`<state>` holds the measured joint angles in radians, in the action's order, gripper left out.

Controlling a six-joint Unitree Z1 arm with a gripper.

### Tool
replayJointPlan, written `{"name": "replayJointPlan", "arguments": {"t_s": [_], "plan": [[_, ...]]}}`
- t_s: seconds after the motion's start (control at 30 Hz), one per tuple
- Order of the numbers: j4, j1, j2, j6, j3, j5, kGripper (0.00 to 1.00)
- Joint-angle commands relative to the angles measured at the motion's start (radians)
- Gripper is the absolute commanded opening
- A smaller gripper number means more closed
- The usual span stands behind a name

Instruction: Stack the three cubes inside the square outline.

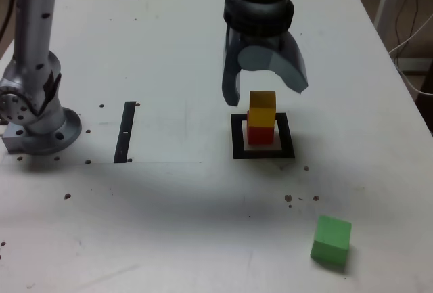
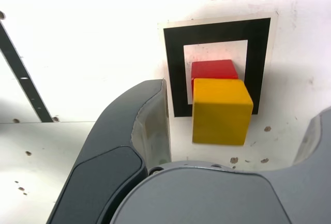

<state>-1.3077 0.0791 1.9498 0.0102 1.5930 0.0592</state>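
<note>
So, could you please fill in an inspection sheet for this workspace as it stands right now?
Surface: white table, scuffed, with small dark specks.
Job's things: yellow cube sits on red cube inside the square outline; green cube lies apart, nearer the camera, on the exterior view's right.
Clutter: thin black bar mark on the exterior view's left of the outline; no loose objects seen.
Grippers: gripper above the stack, jaws spread wide, clear of the yellow cube, holding nothing.
Cables: some cables hang beyond the table's edge on the exterior view's right.
Surroundings: arm base mounted on the table on the exterior view's left.
</note>
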Motion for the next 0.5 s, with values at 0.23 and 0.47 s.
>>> {"name": "replayJointPlan", "arguments": {"t_s": [0.23,0.47], "plan": [[-0.102,0.062,-0.02,0.002,0.119,0.037,0.99],[-0.174,0.134,0.019,-0.011,0.244,0.05,1.0]]}}
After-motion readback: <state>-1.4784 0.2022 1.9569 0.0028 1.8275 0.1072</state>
